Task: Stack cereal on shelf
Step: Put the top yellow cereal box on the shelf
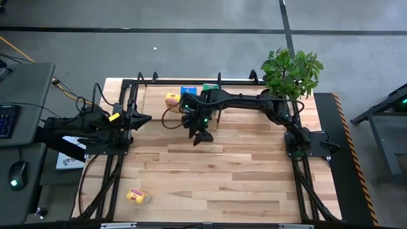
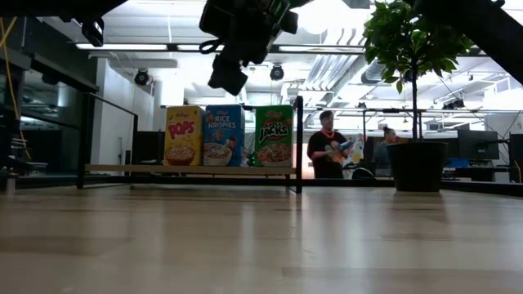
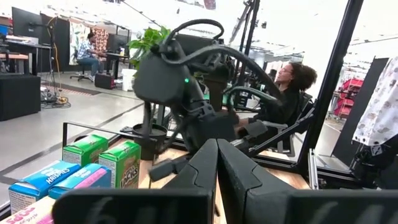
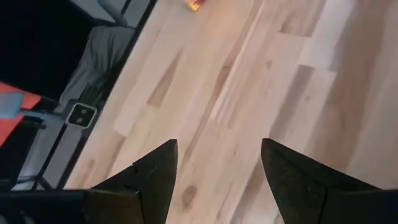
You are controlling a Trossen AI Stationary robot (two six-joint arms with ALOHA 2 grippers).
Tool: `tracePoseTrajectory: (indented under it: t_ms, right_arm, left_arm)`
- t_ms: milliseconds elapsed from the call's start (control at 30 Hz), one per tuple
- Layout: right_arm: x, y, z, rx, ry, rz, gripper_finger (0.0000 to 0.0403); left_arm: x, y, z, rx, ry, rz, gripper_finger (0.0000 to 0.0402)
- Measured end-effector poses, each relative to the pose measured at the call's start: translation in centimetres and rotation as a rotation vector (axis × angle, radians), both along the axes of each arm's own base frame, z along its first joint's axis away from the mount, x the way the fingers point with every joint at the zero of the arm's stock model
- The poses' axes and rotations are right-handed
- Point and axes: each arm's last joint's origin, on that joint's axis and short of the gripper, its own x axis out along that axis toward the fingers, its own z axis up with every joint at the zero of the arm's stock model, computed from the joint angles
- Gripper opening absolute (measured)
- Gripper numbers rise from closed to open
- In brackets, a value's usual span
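Cereal (image 1: pixel 138 196) a short way from right claw (image 1: pixel 203 137)

I see right gripper (image 1: pixel 201 136) mid-table, raised, pointing down, fingers (image 4: pixel 155 171) spread wide, nothing between | right arm stretched leftward from its base | left gripper (image 1: pixel 145 118) parked at left edge, fingers pressed together

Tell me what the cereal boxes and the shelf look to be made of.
Cereal boxes: probably printed cardboard, given flat faces, sharp edges and bright brand graphics. Shelf: a pale board, apparently wood with a matt finish, held in thin black bars that look like painted metal.
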Motion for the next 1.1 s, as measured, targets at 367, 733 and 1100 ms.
tracePoseTrajectory:
  t_ms: [367, 733, 1100]
  right_arm:
    - [2.8, 1.7, 0.9, -0.148, -0.211, -0.137, 0.0225]
    - [3.5, 2.4, 0.9, -0.663, -0.244, -0.409, 0.0071]
    - [4.2, 1.4, -4.7, -0.855, -0.289, -0.647, 0.0005]
  left_arm:
    - [0.0, 0.0, -0.1, 0.000, 0.006, 0.000, 0.0003]
    - [0.0, 0.0, -0.1, 0.000, 0.006, 0.000, 0.0003]
    - [0.0, 0.0, -0.1, 0.000, 0.006, 0.000, 0.0003]
